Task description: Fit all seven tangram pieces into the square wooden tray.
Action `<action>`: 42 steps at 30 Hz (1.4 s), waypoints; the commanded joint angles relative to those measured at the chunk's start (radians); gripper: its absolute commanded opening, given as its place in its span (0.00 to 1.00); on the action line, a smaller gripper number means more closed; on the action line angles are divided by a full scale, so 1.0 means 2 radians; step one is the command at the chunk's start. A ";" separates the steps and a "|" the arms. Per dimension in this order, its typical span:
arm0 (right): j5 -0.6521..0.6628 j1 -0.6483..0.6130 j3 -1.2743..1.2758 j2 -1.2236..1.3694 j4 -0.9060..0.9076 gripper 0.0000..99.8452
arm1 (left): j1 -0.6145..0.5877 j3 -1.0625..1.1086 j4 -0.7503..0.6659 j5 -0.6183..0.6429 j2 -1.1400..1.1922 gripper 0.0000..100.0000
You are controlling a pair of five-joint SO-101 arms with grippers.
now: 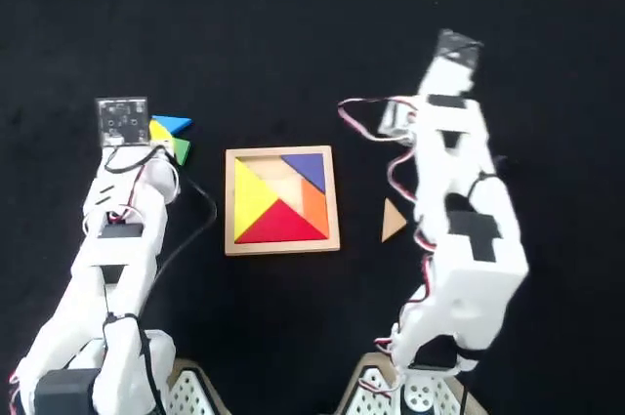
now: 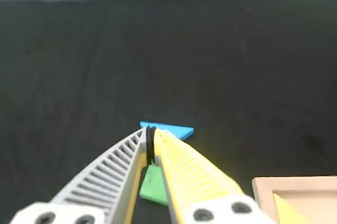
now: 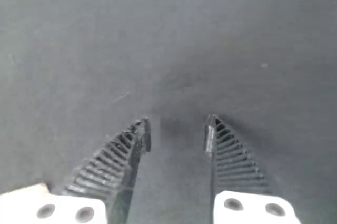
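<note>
The square wooden tray [image 1: 231, 202] lies in the middle of the black table and holds a yellow triangle [image 1: 252, 196], a red triangle [image 1: 281, 223], a blue piece [image 1: 306, 169] and an orange piece [image 1: 314, 203]. A tan triangle [image 1: 392, 220] lies on the cloth just right of the tray. Left of the tray lie a blue triangle [image 1: 175, 124] [image 2: 171, 130] and a green piece [image 1: 180, 149] [image 2: 152, 188]. My left gripper [image 1: 159, 134] [image 2: 150, 132] hangs shut just over these two, tips at the blue triangle's edge. My right gripper [image 3: 176, 129] stands open over bare cloth, a short way behind the tan triangle.
A corner of the tray [image 2: 284, 184] lies close beside the left gripper. The right arm [image 1: 459, 200] rises next to the tan triangle. Cables [image 1: 366, 122] loop off the right arm. The black cloth [image 1: 293, 54] stretches to the table's far edge.
</note>
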 commanded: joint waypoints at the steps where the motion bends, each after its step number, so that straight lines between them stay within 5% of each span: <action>1: 0.081 -0.023 -0.023 0.003 -0.007 0.18 | 0.007 -0.003 -0.024 -0.030 0.000 0.04; 17: 0.120 -0.004 -0.033 0.006 -0.005 0.18 | -0.028 -0.081 -0.020 -0.026 0.110 0.04; 22: 0.120 -0.004 -0.033 0.005 -0.005 0.18 | -0.049 -0.131 -0.019 0.043 0.173 0.04; 30: 0.120 -0.004 -0.036 0.006 -0.008 0.18 | -0.044 -0.222 0.110 0.064 0.214 0.04; 42: 0.120 -0.003 -0.036 0.006 -0.006 0.18 | -0.047 -0.307 0.192 0.064 0.279 0.04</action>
